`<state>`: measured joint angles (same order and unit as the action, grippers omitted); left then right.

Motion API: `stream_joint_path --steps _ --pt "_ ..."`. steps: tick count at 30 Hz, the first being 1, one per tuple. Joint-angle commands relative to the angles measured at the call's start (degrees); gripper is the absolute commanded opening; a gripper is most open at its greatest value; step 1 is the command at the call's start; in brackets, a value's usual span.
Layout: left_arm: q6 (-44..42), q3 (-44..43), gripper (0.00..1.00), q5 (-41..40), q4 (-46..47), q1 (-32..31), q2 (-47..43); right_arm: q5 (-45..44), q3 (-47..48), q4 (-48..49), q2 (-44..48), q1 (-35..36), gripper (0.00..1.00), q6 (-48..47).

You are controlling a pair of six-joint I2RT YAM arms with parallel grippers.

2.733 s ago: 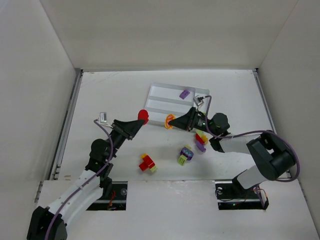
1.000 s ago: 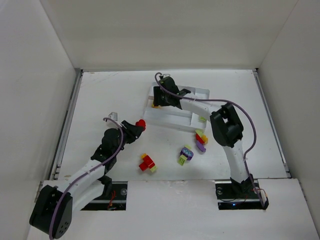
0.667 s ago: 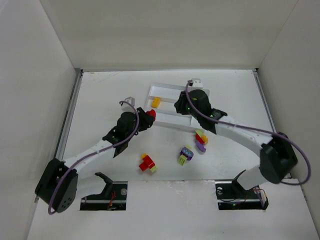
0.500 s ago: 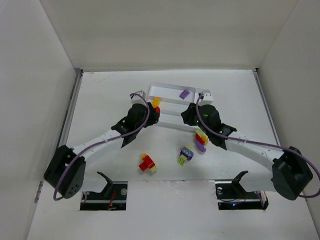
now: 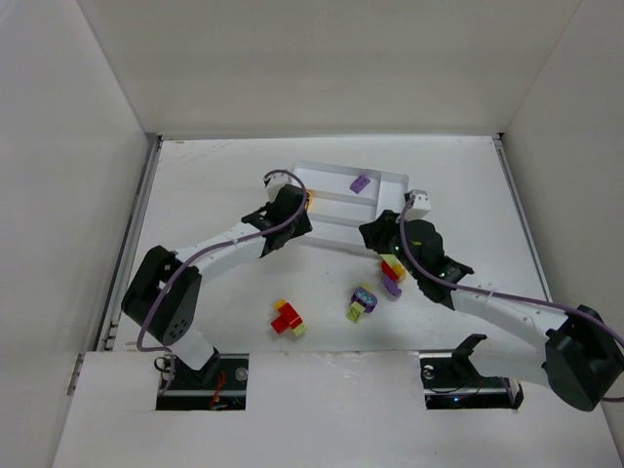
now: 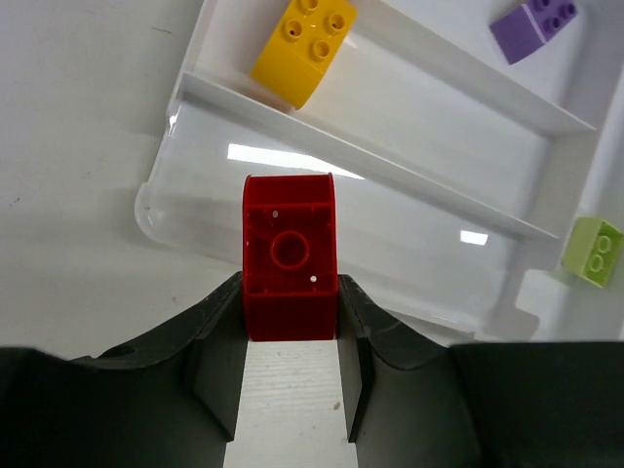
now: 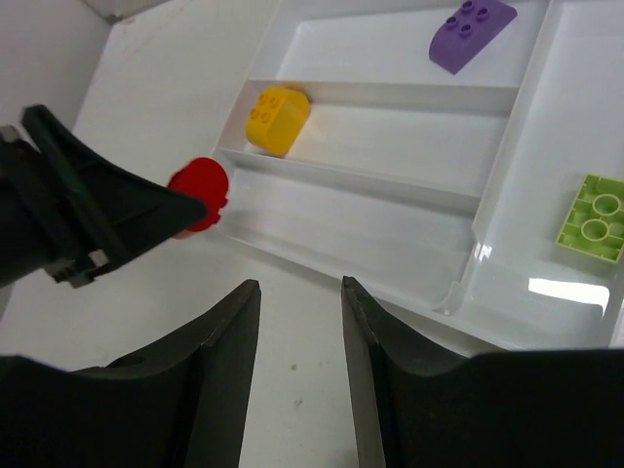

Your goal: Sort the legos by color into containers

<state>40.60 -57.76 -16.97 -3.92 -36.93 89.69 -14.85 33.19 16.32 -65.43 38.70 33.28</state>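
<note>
Pinching red lego [image 6: 290, 255] at tray [image 6: 409, 244] edge

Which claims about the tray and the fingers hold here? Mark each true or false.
1. The left fingers grip a red plastic brick. True.
2. The yellow plastic brick shares a slot of the white plastic tray with the purple plastic brick. False: they lie in neighbouring slots.
3. The lime green plastic brick lies in the crosswise end slot. True.
4. The right fingers hold a brick. False: nothing is between them.
</note>
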Motion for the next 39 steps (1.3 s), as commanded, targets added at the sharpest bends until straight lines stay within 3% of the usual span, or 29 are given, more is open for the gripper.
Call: stream_joint_path --steps 1,10,24,31,34,39 --pt "1.41 -3.76 0.12 -3.76 -2.84 0.15 2.59 -0.36 -0.58 4.6 1.36 -0.16 0.45 1.44" --pt "-0.08 -6.49 0.13 -7.46 -1.0 0.67 7.52 0.52 -0.23 4.6 0.39 0.19 0.47 1.44" --pt "-2.19 -4.91 0.39 -8.25 3.31 1.11 8.13 0.61 0.47 4.6 -1.19 0.54 0.55 0.74" --pt "-2.28 -3.33 0.43 -8.43 3.75 1.82 6.82 0.61 0.47 4.6 -0.84 0.89 0.57 0.39" --pt "-2.37 -2.01 0.42 -8.69 4.01 1.9 4.19 0.79 0.56 4.6 -0.4 1.59 0.53 -0.75" --pt "-3.07 4.83 0.38 -10.01 6.38 2.34 -7.22 2.11 3.45 2.85 -2.94 6.59 0.3 -5.14"
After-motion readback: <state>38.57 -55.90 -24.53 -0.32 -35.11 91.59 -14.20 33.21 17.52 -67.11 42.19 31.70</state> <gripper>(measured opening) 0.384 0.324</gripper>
